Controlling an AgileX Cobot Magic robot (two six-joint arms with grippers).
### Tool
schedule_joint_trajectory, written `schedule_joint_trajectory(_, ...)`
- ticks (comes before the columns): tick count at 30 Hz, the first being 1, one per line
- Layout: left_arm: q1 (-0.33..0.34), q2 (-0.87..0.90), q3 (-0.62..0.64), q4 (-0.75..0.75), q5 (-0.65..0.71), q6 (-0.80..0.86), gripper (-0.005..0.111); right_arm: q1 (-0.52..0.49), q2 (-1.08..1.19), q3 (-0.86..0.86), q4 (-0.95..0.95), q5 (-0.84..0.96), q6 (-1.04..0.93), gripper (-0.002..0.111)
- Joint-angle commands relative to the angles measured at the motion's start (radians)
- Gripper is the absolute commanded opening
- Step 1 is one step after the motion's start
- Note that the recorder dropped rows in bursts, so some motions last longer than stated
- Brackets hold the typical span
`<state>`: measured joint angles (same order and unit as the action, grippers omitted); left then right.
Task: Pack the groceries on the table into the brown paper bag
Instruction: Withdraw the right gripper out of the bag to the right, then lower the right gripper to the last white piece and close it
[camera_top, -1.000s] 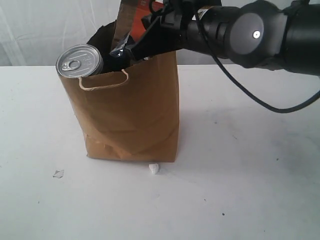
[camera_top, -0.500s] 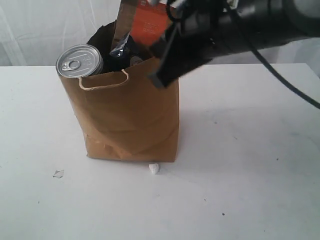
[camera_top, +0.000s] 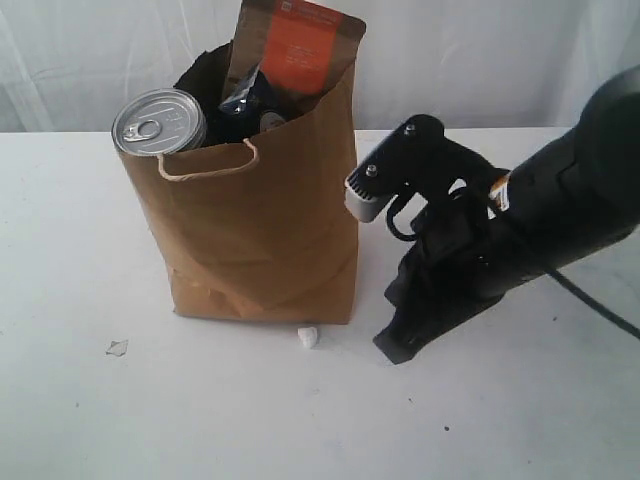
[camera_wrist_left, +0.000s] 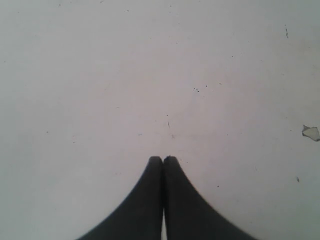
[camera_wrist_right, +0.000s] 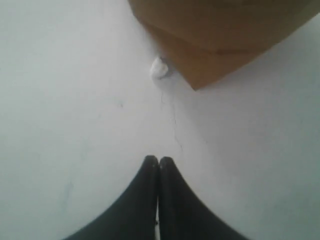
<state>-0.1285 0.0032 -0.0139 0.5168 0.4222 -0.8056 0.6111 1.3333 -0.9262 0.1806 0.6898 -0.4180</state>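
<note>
The brown paper bag (camera_top: 255, 230) stands upright on the white table (camera_top: 120, 400); its lower corner (camera_wrist_right: 215, 45) also shows in the right wrist view. Out of its top stick a tin can with a silver pull-tab lid (camera_top: 158, 121), an orange-labelled brown pouch (camera_top: 300, 45) and a dark item behind them. My right gripper (camera_top: 395, 348) is above the table just right of the bag, shut and empty, as the right wrist view confirms for the gripper (camera_wrist_right: 158, 160). My left gripper (camera_wrist_left: 162, 159) is shut over bare tabletop, holding nothing; it is outside the exterior view.
A small white crumb (camera_top: 307, 337) lies at the bag's front right foot, also seen as a white scrap (camera_wrist_right: 159, 68) in the right wrist view. A small grey chip (camera_top: 117, 347) lies at front left. A pale chip (camera_wrist_left: 310, 132) lies beside the left gripper.
The right arm has withdrawn from the bag's mouth and swung down over the table right of the bag. The orange-labelled pouch stays in the bag. The left gripper's earlier state is not shown.
</note>
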Motion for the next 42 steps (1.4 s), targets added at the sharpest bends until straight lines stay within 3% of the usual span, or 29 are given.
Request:
schedule_joint_trajectory(1,-0.002,-0.003,0.01,-0.011,0.042,-0.002,0.0,-0.004,0.091,0.044,0.04,-0.198,-0.035,0.013)
schedule_joint_trajectory(4,-0.002,-0.003,0.01,-0.011,0.042,-0.002,0.0,-0.002,0.214,0.044,0.139,-0.311,-0.037,0.033)
schedule_joint_trajectory(6,-0.002,-0.003,0.01,-0.011,0.042,-0.002,0.0,0.0,0.288,0.04,0.224,-0.365,-0.037,0.039)
schedule_joint_trajectory(9,-0.002,-0.003,0.01,-0.011,0.042,-0.002,0.0,0.049,0.378,0.035,0.296,-0.465,-0.037,0.04)
schedule_joint_trajectory(13,-0.002,-0.003,0.01,-0.011,0.042,-0.002,0.0,0.118,0.481,-0.044,0.276,-0.467,-0.037,0.043)
schedule_joint_trajectory(17,-0.002,-0.003,0.01,-0.011,0.042,-0.002,0.0,0.124,0.539,-0.084,0.268,-0.46,0.087,0.043)
schedule_joint_trajectory(30,-0.002,-0.003,0.01,-0.011,0.042,-0.002,0.0,0.106,0.612,-0.112,0.203,-0.503,0.094,0.043)
schedule_joint_trajectory(33,-0.002,-0.003,0.01,-0.011,0.042,-0.002,0.0,0.092,0.612,-0.114,0.203,-0.523,0.094,0.034)
schedule_joint_trajectory(37,-0.002,-0.003,0.01,-0.011,0.042,-0.002,0.0,0.087,0.594,-0.123,0.203,-0.37,0.094,0.0)
schedule_joint_trajectory(42,-0.002,-0.003,0.01,-0.011,0.042,-0.002,0.0,0.087,0.462,-0.15,0.205,-0.155,0.11,0.0)
